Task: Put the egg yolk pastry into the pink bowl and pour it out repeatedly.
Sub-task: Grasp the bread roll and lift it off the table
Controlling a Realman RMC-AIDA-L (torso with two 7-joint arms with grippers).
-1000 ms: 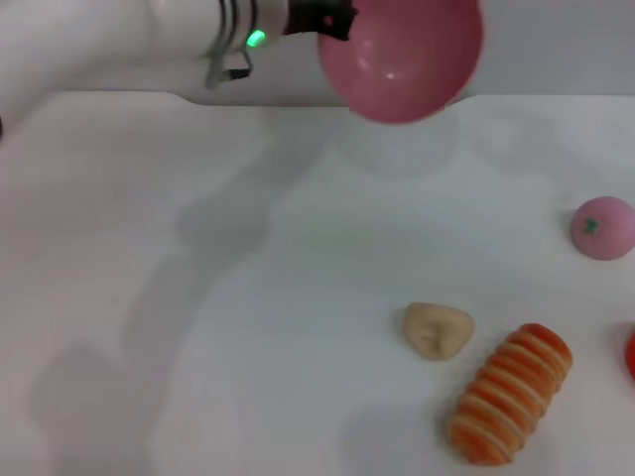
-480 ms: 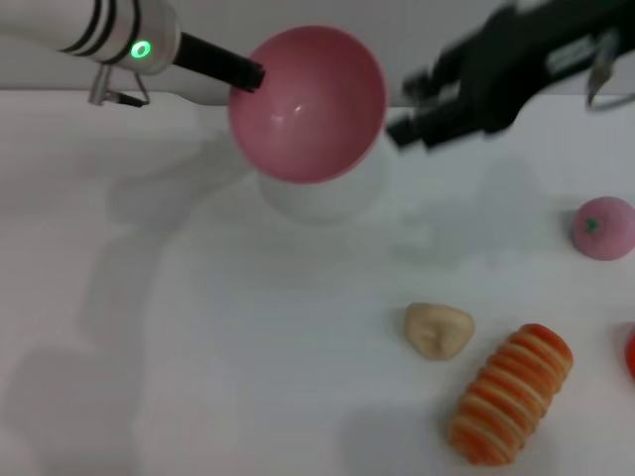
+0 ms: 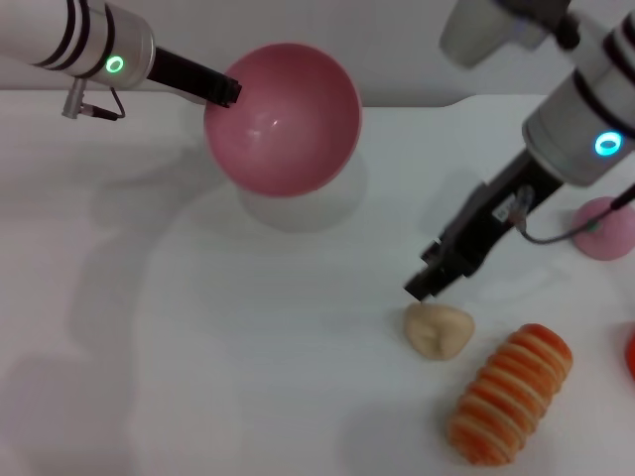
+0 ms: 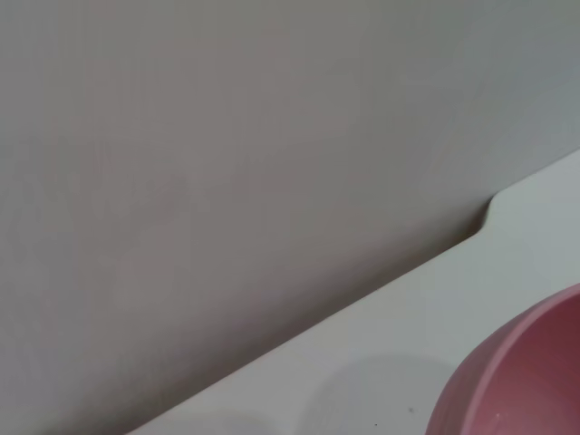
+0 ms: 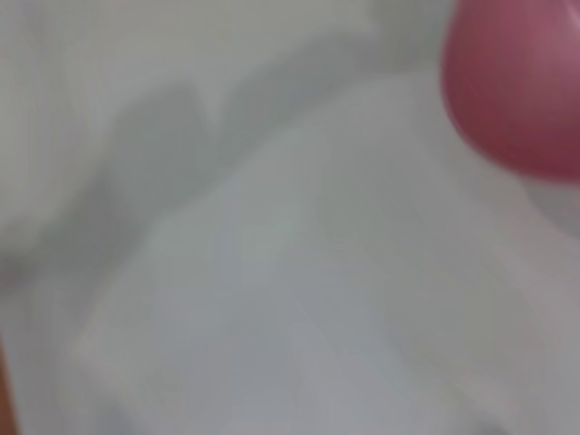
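Pink bowl held above table edge.

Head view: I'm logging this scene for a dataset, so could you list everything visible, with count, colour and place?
Round pink plastic bowl: one, pink, held tilted above the table's far middle.
Small dimpled dough-like egg yolk pastry: one, pale beige, on the table, near right.
Striped roll: one, orange and cream, right of the pastry.
Small ball: one, pink, far right, partly hidden.
Red object: one, cut off at the right edge.
Table: one, white.
Left gripper: black, gripping the bowl's rim.
Right gripper: black, just above the pastry.
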